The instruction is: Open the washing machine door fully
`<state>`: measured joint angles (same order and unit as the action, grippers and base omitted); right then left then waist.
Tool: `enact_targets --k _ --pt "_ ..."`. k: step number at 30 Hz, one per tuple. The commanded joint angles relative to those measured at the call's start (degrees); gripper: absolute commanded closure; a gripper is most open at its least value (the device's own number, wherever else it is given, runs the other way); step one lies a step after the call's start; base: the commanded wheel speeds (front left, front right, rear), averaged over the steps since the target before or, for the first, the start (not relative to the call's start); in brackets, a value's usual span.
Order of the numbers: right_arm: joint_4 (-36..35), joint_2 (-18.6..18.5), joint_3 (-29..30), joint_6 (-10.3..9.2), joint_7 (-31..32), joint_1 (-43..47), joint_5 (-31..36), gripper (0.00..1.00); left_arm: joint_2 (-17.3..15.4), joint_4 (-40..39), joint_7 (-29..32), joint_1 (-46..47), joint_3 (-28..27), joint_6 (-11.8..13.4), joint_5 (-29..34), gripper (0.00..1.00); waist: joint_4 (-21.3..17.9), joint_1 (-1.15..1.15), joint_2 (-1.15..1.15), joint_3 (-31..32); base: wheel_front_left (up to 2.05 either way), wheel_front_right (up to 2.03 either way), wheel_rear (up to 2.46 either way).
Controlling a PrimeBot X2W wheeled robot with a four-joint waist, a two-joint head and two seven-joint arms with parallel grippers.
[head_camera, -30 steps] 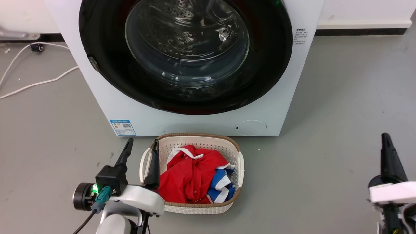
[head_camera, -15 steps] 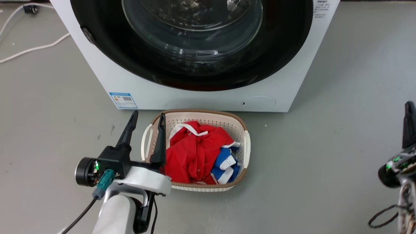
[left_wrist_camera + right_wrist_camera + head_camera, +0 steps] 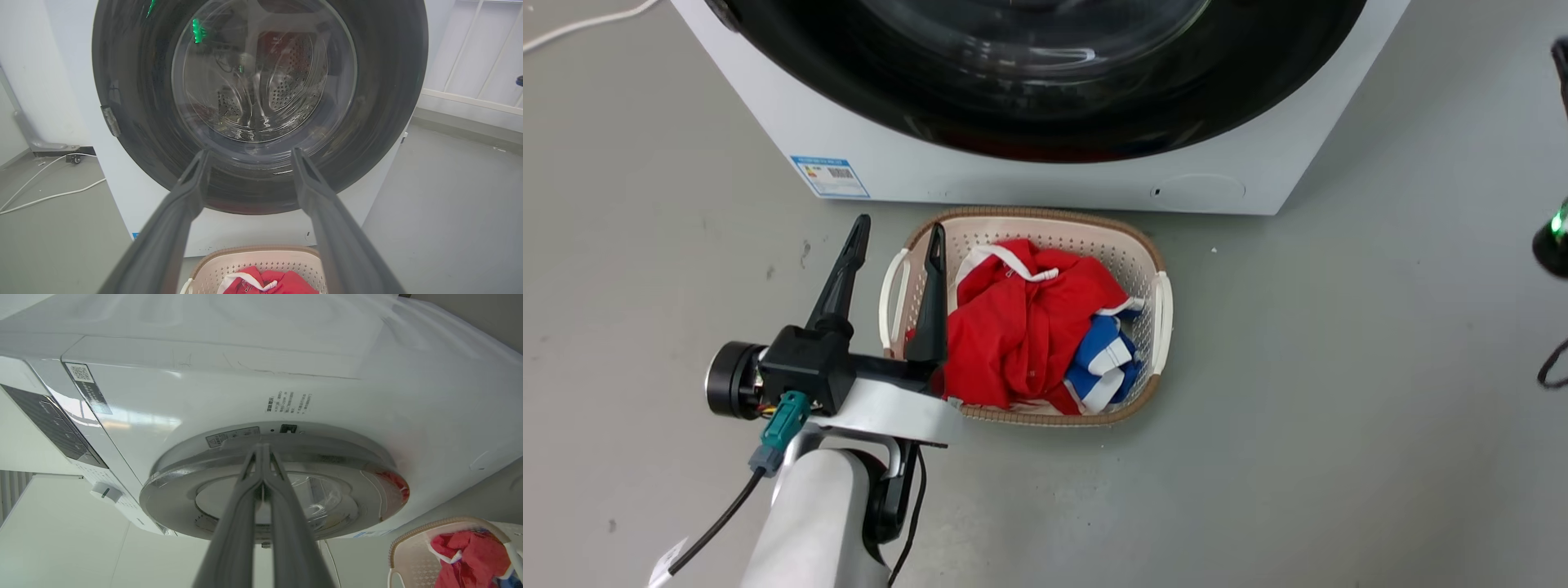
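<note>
Washing machine door [image 3: 261, 81]: slightly ajar at the front of the washing machine [image 3: 980, 175], spanning nearly its full width; a gap seen at the rim in the right wrist view. Judged stiff and fairly heavy, likely to swing as one piece now that the latch has let go. The glossy black rim and bulging glass look slippery, and the glass should not be knocked. Best hold is probably the rim edge on the machine's small-print side, hooked from behind rather than pinched on the face. Right gripper [image 3: 261, 451]: fingers pressed together, nothing between them, tips aimed at that rim edge; contact cannot be told. Left gripper [image 3: 898, 227]: fingers apart and empty, low before the machine, one finger over the floor [image 3: 1339, 367], the other over the left handle of a basket [image 3: 1152, 269] of red and blue clothes [image 3: 1021, 327]. The basket sits just in front of the machine, below the door; probably under the swing, but worth watching. Floor smooth, grey, level. White cable [image 3: 49, 192] lies left of the machine.
</note>
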<state>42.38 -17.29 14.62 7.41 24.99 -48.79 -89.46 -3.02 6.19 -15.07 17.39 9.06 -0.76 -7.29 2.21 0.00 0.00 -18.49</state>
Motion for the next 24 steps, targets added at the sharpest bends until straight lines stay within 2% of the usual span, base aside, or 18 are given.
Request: enact_targets --k 1,11,24 --pt "1.16 -0.85 -0.73 0.15 0.76 -2.36 0.71 1.00 0.06 -0.41 -0.15 1.00 0.18 0.23 0.06 0.00 0.52 0.00 0.00 -1.48 0.00 0.00 0.00" --pt "11.71 -2.55 -8.15 0.15 6.51 -20.25 7.32 1.00 0.13 -2.21 -0.15 4.04 1.47 1.15 -0.08 0.00 1.73 0.00 0.00 -6.88 0.00 0.00 0.00" --pt "17.40 -1.26 -13.43 0.15 8.24 -33.63 14.83 1.00 0.13 -3.54 -0.15 6.40 3.84 2.62 -0.63 0.00 3.01 0.00 0.00 -10.95 0.00 0.00 0.00"
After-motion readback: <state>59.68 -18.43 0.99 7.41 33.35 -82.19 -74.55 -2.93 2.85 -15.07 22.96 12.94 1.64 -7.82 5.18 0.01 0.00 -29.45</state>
